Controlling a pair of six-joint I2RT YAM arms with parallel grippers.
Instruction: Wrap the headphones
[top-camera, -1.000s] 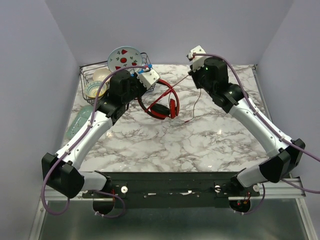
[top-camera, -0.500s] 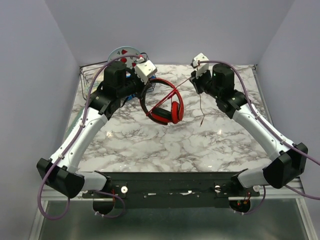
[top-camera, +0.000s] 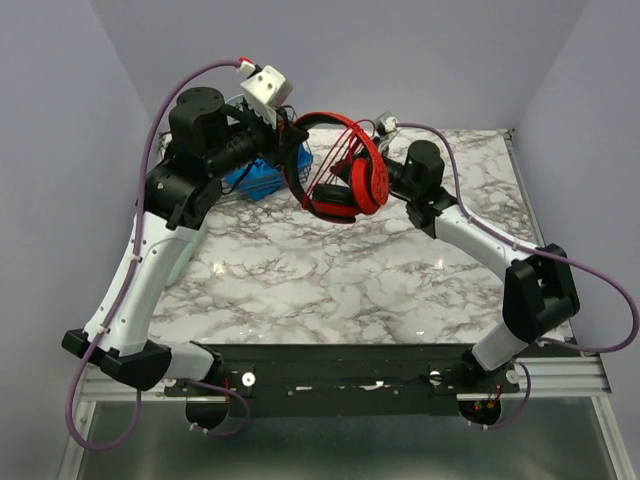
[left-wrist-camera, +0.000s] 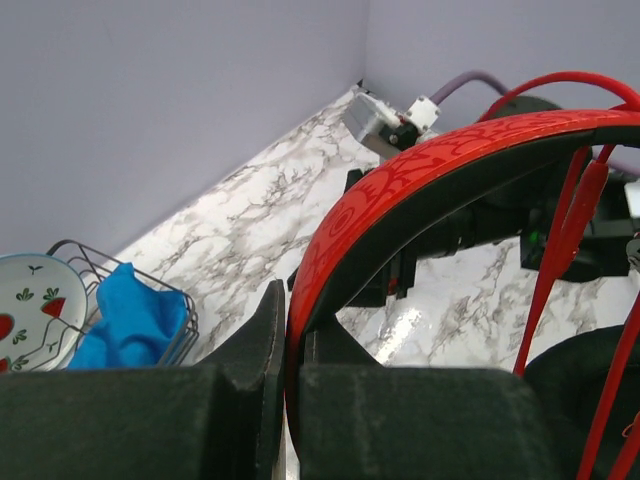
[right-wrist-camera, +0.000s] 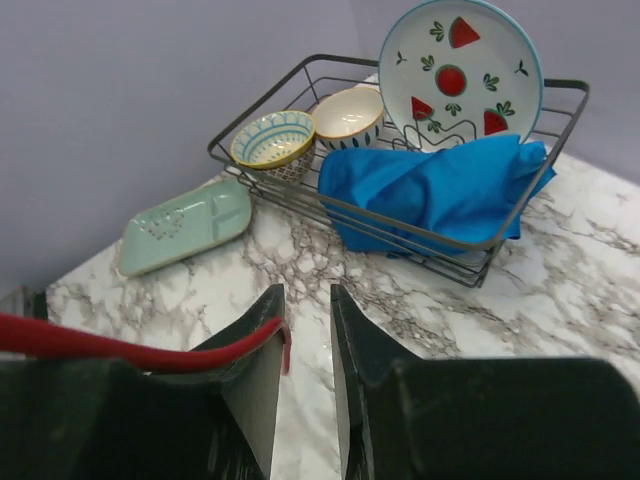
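Headphones (top-camera: 345, 175) are hanging above the table (top-camera: 330, 280) with your left gripper (left-wrist-camera: 285, 340) clamping their headband (left-wrist-camera: 430, 170), while the cable (right-wrist-camera: 120, 345) is crossing one finger of your right gripper (right-wrist-camera: 305, 320), grip unclear, and a wire rack (right-wrist-camera: 330, 58) holding a blue cloth (right-wrist-camera: 440, 190) is standing beyond its fingertips.

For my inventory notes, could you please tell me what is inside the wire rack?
A blue cloth, an upright watermelon plate, a patterned bowl and a cream bowl. The cloth hides the rack floor beneath it.
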